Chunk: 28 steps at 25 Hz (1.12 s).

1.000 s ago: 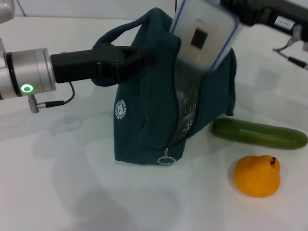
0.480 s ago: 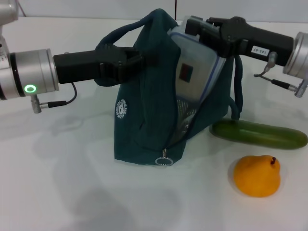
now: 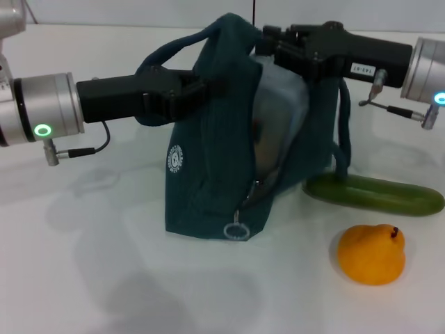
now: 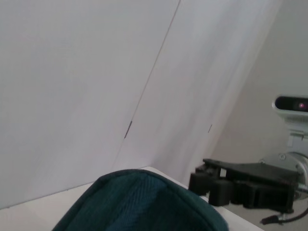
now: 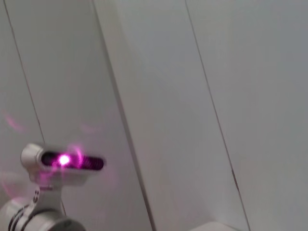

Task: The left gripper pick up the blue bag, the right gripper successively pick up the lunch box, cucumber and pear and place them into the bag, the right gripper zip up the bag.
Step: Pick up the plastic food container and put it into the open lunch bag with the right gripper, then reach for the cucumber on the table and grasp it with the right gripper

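Observation:
The blue bag (image 3: 208, 174) stands upright in the middle of the white table, its zipper open down the front. My left gripper (image 3: 201, 85) is shut on the bag's upper left edge by the handle and holds it up. The lunch box (image 3: 278, 104), clear with a blue rim, sits down inside the bag's opening. My right gripper (image 3: 272, 47) is at the bag's mouth, just above the lunch box. The cucumber (image 3: 375, 193) lies on the table to the right of the bag. The orange-yellow pear (image 3: 372, 254) stands in front of it. The bag's top also shows in the left wrist view (image 4: 139, 202).
The zipper pull (image 3: 238, 229) hangs at the bag's lower front. The bag's second handle (image 3: 343, 132) hangs on its right side, above the cucumber's end. The left wrist view shows my right gripper (image 4: 240, 185) farther off. The right wrist view shows wall panels and a camera with a pink light.
My right gripper came down from above with the lunch box. The lunch box has gone from sticking out over the bag to sitting inside it with its top at the bag's mouth. The left arm has held still.

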Tool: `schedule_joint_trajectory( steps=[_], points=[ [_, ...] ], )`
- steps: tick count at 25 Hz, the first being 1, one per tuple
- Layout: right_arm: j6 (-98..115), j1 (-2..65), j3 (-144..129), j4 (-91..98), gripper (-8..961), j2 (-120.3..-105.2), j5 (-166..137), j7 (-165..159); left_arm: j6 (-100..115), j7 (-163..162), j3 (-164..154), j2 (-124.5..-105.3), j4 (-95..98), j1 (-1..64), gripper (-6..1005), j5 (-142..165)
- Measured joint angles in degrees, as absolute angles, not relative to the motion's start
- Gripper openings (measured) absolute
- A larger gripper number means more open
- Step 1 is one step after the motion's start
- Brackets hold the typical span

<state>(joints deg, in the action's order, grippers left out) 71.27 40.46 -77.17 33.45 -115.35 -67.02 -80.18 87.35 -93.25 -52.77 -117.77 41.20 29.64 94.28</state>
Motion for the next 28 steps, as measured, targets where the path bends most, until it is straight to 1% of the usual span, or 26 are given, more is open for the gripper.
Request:
schedule_joint_trajectory(
  steps=[2,5,7,10,13,15,18,20,23,26,28],
  points=[
    [71.1,40.4,-77.2,34.0,186,-115.30,-67.1,-80.7,87.3,-93.2,-52.8,-117.77,41.2,29.5,44,94.3],
    [71.0,39.5,-76.9,37.3,272,-114.69,-69.6,-82.2,87.3,-92.5,-52.7,-117.77,40.9,29.3,44,94.3],
    [69.8,37.8,-76.8,42.3,311,-113.73,-73.5,-86.4,87.3,-92.0,-52.6,-117.75,40.5,29.2,44,94.3],
    [68.8,34.8,-75.6,50.8,370,-111.37,-80.4,-94.6,87.3,-90.7,-52.5,-117.74,40.2,29.1,45,94.3],
    [74.7,34.0,-70.0,56.5,429,-109.48,-89.5,-101.9,87.3,-89.9,-52.6,-117.74,39.9,28.9,45,94.3],
    [82.6,34.5,-63.2,59.5,468,-108.66,-98.5,-107.5,87.1,-89.8,-52.5,-117.62,39.4,28.7,45,94.5],
    [89.6,35.2,-57.6,61.9,551,-108.12,-107.7,-112.2,86.3,-89.8,-52.6,-117.60,38.6,29.0,45,94.9],
    [93.4,35.6,-55.9,63.2,607,-108.01,-113.3,-114.6,85.9,-89.8,-52.6,-117.76,38.5,29.0,45,94.9],
    [96.6,35.9,-55.4,64.8,609,-108.35,-119.2,-116.6,85.2,-89.7,-52.6,-117.98,38.4,29.1,45,95.0],
    [96.8,36.4,-56.6,65.5,610,-109.32,-123.1,-117.0,84.9,-89.7,-52.6,-118.09,38.4,29.4,45,94.9],
    [96.9,36.7,-57.7,67.0,615,-110.53,-126.7,-118.2,84.9,-89.7,-52.6,-118.34,38.4,29.8,45,94.3]
  ],
)
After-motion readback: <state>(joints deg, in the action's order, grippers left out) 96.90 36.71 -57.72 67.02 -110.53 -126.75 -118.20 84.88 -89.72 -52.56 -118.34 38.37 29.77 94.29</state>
